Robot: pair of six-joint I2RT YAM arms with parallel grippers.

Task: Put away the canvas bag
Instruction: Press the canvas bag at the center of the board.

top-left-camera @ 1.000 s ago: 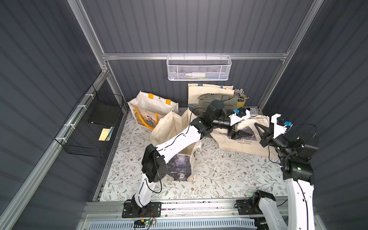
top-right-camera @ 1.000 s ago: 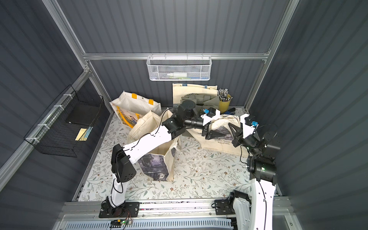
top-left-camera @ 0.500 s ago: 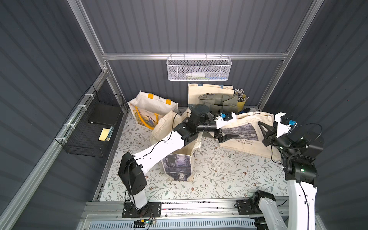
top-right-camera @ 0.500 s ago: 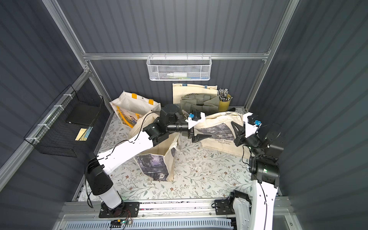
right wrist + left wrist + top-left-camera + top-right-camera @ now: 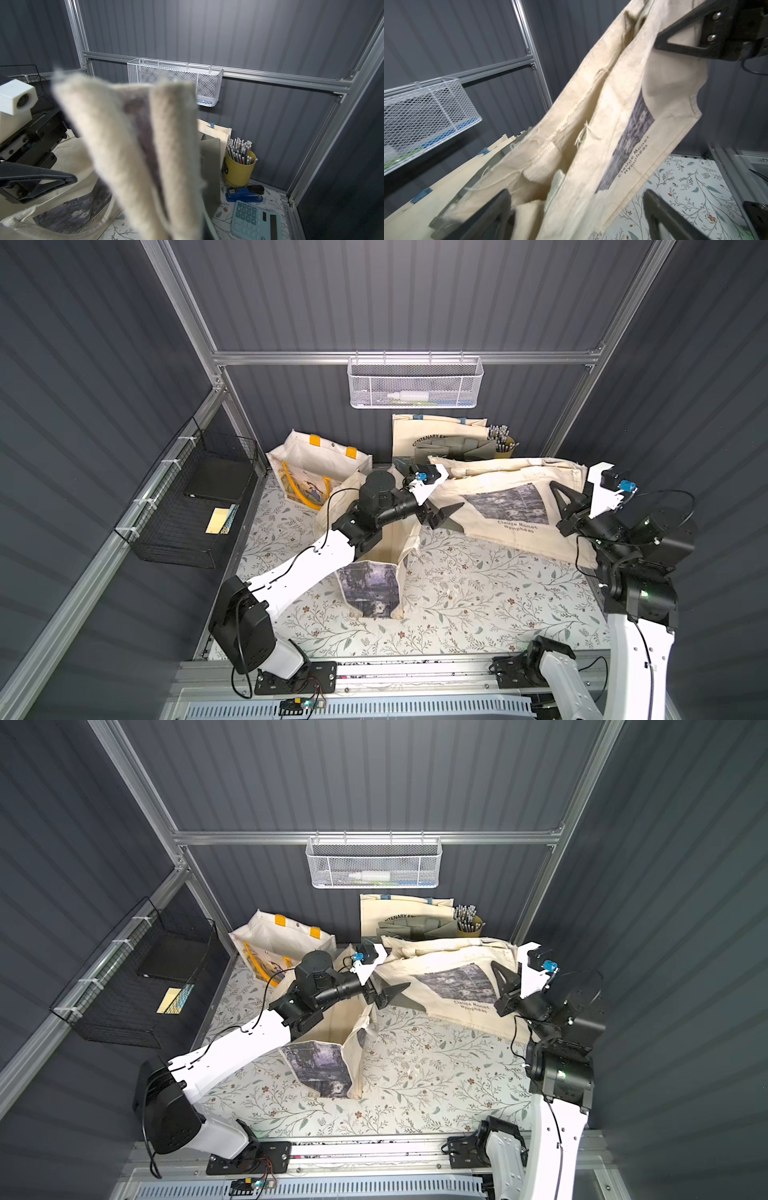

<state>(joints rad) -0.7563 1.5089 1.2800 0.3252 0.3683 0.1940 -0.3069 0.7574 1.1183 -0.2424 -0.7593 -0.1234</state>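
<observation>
Containers and arm poses. A white mesh basket [image 5: 415, 381] on the back rail, high above and beyond both sets of fingers, holds a white bottle [image 5: 407, 396] lying on its side. A black wire basket [image 5: 166, 531] on the side wall, far behind the left fingers, holds a flat black box [image 5: 216, 483] and a yellow pad [image 5: 217, 520]. A yellow cup [image 5: 239, 172] beyond the right fingers is packed with pencils [image 5: 239, 149]. A standing tote [image 5: 374, 585] sits open-mouthed behind and below the left fingertips, under the left forearm; its contents are hidden. The canvas bag [image 5: 511, 506], printed "Claude Monet Nymphéas", stretches between the two grippers, lifted at one end. The right gripper [image 5: 557, 493], on a raised and bent arm, is clamped tight on the bag's upper corner, so the cloth sags away from it. The left gripper [image 5: 459, 517], on an arm reaching forward and nearly level, has its fingers [image 5: 488, 218] spread wide, holding nothing; the bag's free end lies just ahead of them.
</observation>
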